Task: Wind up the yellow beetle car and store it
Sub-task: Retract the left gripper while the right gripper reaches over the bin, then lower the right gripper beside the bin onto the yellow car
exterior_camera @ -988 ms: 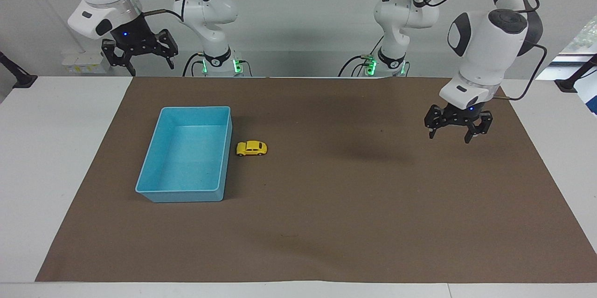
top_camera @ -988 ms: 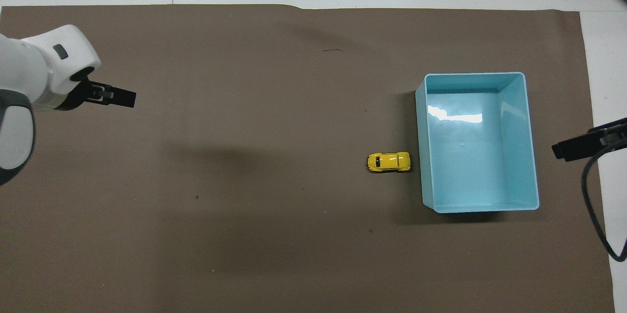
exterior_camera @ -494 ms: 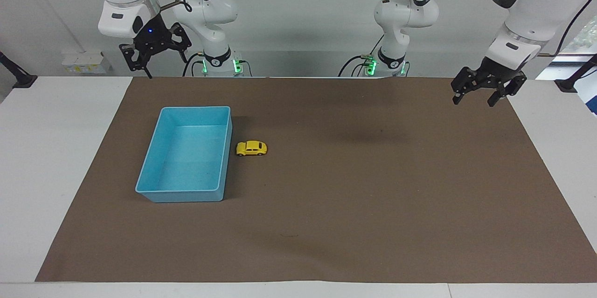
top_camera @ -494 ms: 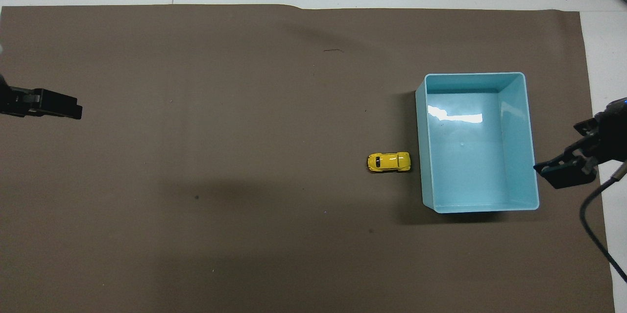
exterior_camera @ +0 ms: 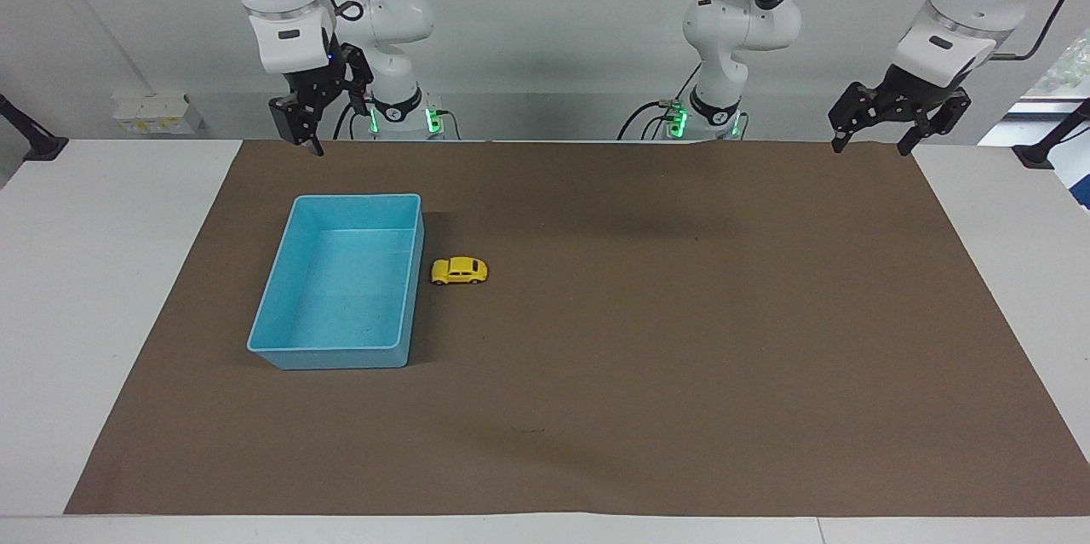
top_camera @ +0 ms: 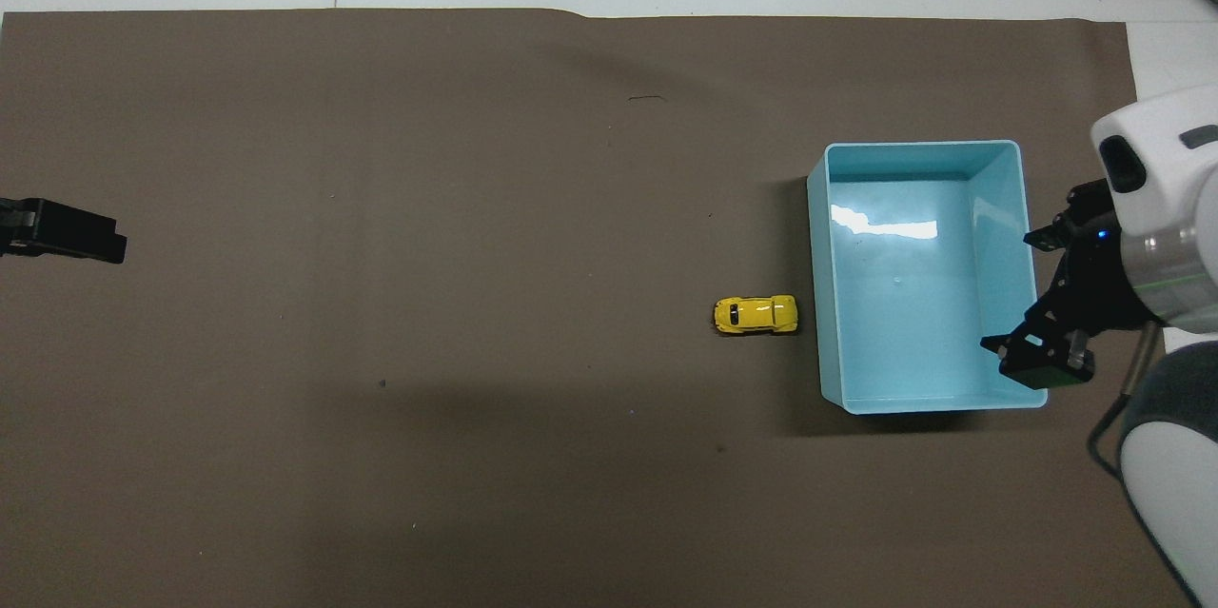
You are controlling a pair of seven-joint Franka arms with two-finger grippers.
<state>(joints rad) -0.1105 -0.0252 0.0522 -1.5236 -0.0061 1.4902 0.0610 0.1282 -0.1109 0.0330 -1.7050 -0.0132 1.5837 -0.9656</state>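
Observation:
The yellow beetle car (exterior_camera: pixel 459 271) (top_camera: pixel 756 315) stands on its wheels on the brown mat, close beside the long wall of the light blue bin (exterior_camera: pixel 358 197) (top_camera: pixel 918 145), which holds nothing. My right gripper (exterior_camera: pixel 319 131) (top_camera: pixel 1039 304) hangs high over the bin's long wall farther from the car, turned side-on, open and holding nothing. My left gripper (exterior_camera: pixel 871 148) (top_camera: pixel 67 232) is raised over the mat's edge at the left arm's end, open and holding nothing. Neither gripper touches the car or the bin.
The brown mat (exterior_camera: pixel 647 374) covers most of the white table (exterior_camera: pixel 102 289). The mat's whole stretch from the car toward the left arm's end is bare. Cables hang by both arm bases (exterior_camera: pixel 400 114).
The right gripper swung in from the table's end toward the bin and turned side-on. The left gripper rose and drew back to the mat's edge. Car and bin have not moved.

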